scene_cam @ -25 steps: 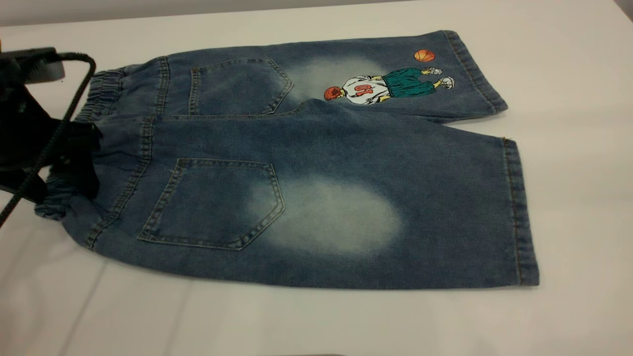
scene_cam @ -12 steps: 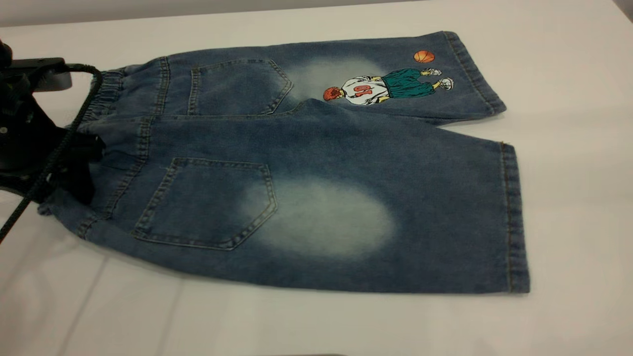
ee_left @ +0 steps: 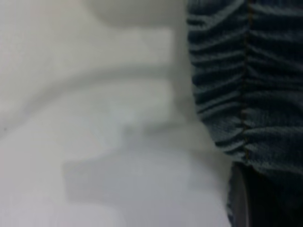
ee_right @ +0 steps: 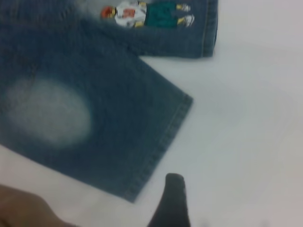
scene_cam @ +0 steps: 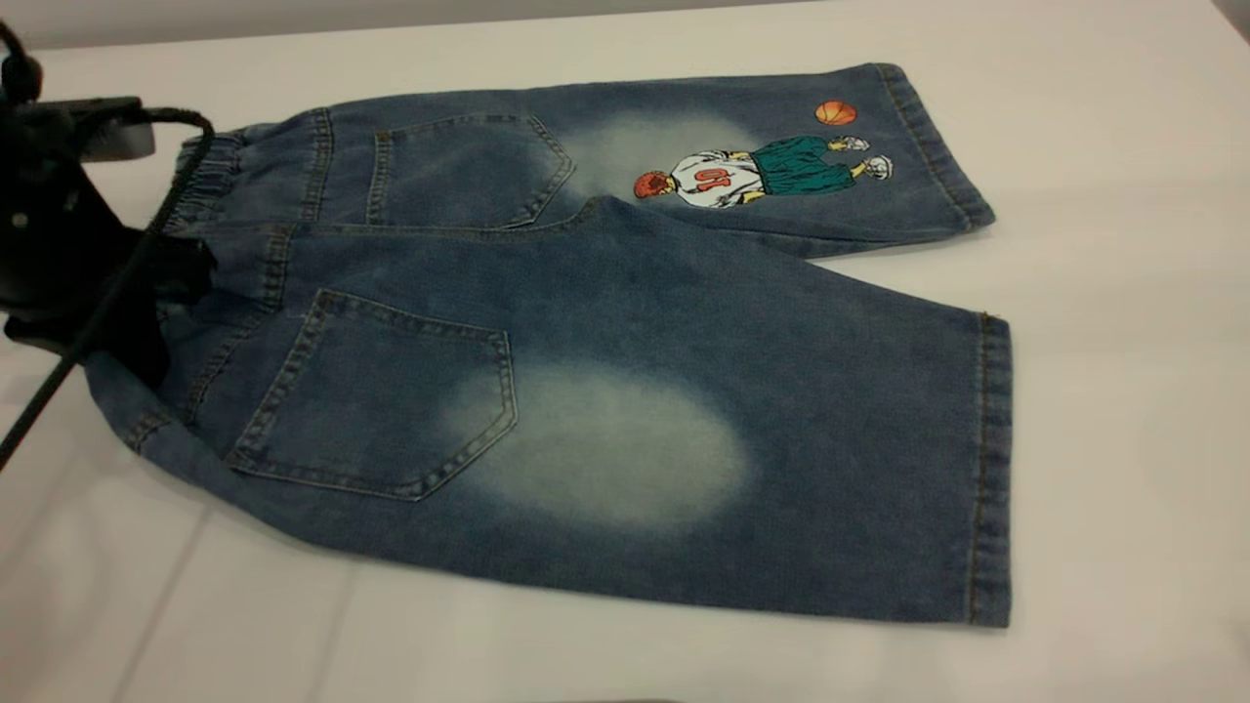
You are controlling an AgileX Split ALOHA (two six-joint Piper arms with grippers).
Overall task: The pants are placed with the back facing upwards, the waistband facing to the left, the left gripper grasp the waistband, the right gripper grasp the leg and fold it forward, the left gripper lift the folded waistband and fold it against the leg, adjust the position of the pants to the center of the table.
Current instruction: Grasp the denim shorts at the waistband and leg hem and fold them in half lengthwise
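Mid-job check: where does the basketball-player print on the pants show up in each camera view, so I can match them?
Exterior view: the basketball-player print sits on the far leg, toward its hem.
Left wrist view: not in it; only the gathered waistband and bare table show.
Right wrist view: it shows small, on the leg farther from the camera.
Shared landmark: the pale oval patch on the plain leg.

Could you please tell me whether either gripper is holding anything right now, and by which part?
The left gripper holds the pants by the elastic waistband. The right gripper hangs over the table beside the leg, holding nothing.
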